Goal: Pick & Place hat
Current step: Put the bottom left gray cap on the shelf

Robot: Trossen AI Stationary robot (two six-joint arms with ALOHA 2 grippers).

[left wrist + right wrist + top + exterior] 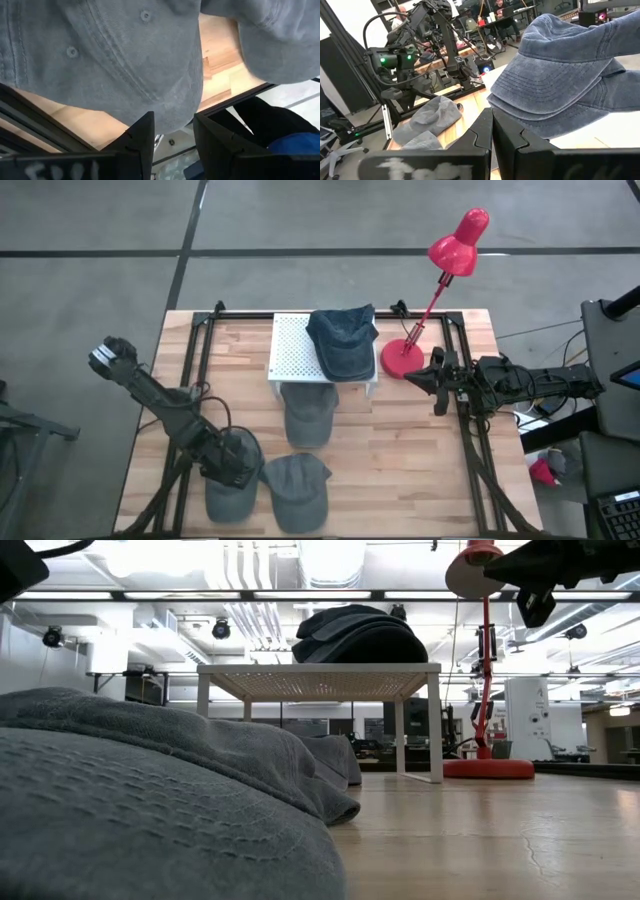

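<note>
The left pincer (232,463) hung half-spread over the near-left cap (229,495) on the counter (400,480), not yet pinching it: the pick, I reckoned. Next, closing on the crown. The right pincer (432,383), pressed together, waited by the lamp (404,358).

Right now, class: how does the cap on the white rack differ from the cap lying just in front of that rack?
The blue cap is darker and bluer; the grey cap is paler. The blue cap sits raised on the white rack; the grey cap lies on the wooden table, partly under the rack. Both are soft, brimmed caps, untouched by either arm.
</note>
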